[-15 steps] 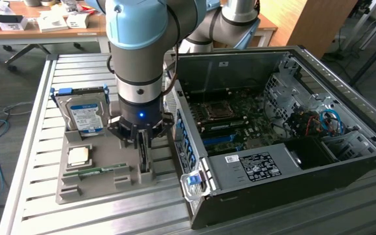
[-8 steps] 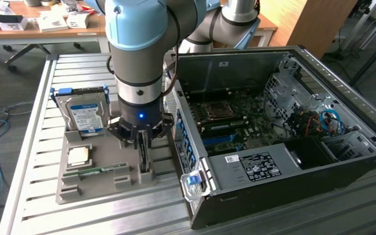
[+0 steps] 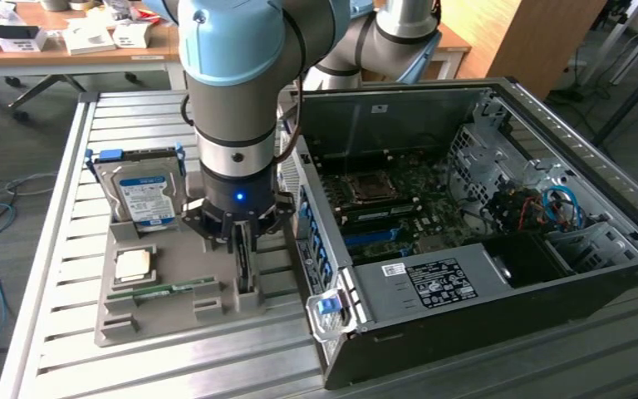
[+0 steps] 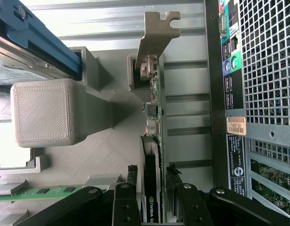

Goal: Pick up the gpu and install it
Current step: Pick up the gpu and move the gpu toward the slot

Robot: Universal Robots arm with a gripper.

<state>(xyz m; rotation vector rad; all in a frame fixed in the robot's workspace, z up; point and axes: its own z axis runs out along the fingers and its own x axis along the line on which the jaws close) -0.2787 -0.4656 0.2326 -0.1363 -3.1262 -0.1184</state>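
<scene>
One green gpu (image 4: pixel 154 106) stands edge-on, with silver bracket (image 4: pixel 156 33) and black fan (image 4: pixel 149 179).

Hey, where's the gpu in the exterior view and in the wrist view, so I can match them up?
Exterior view: the gpu stands on edge in the grey holder, right under the gripper, beside the computer case.
Wrist view: the gpu is seen edge-on, ahead of the gripper, its silver bracket at the far end.
Shared landmark: the hard drive in its blue frame.
</scene>
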